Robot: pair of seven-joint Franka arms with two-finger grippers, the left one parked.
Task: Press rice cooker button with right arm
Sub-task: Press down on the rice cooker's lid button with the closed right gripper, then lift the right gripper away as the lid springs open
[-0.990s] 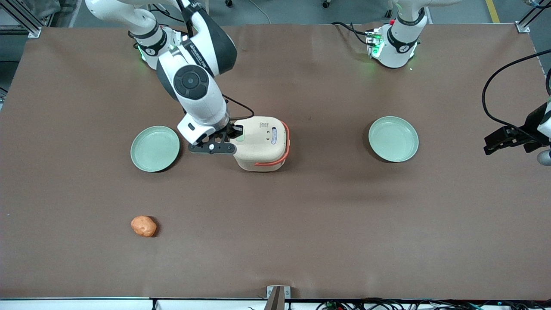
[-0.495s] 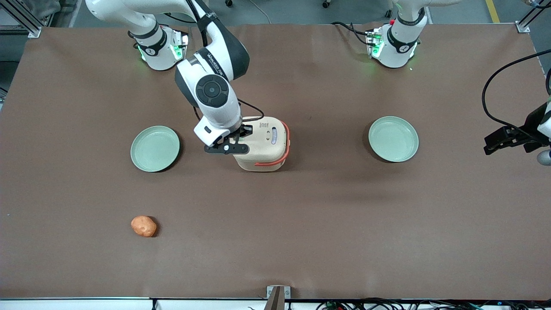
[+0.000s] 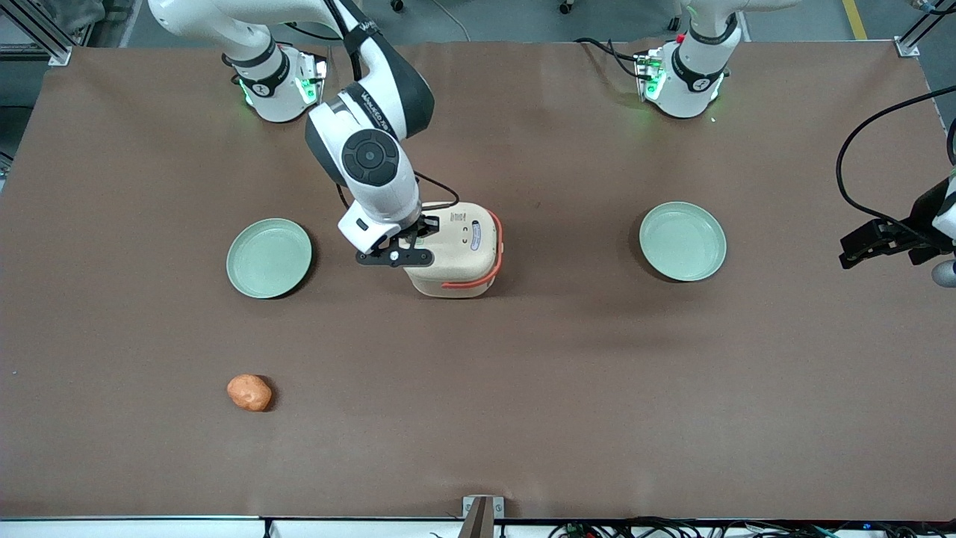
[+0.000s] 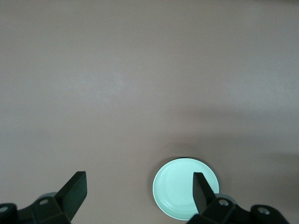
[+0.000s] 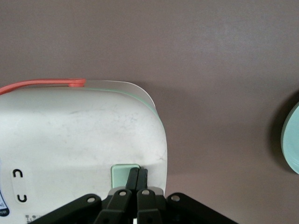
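The cream rice cooker (image 3: 455, 250) with its orange-red handle band stands with lid shut near the table's middle; it also shows in the right wrist view (image 5: 79, 135). The pale green button (image 5: 122, 173) sits at the lid's edge toward the working arm's end. My right gripper (image 5: 138, 171) is shut, its fingertips (image 5: 134, 179) together on the button's edge. In the front view the gripper (image 3: 418, 233) is over that edge of the lid and hides the button.
A pale green plate (image 3: 269, 257) lies beside the cooker toward the working arm's end, its rim in the right wrist view (image 5: 292, 140). Another plate (image 3: 682, 240) lies toward the parked arm's end, also in the left wrist view (image 4: 184, 195). An orange lump (image 3: 249, 392) lies nearer the front camera.
The right arm moved sideways toward the cooker, bringing the shut gripper from the lid's outer edge onto the button area; in the last half second it hardly shifted.
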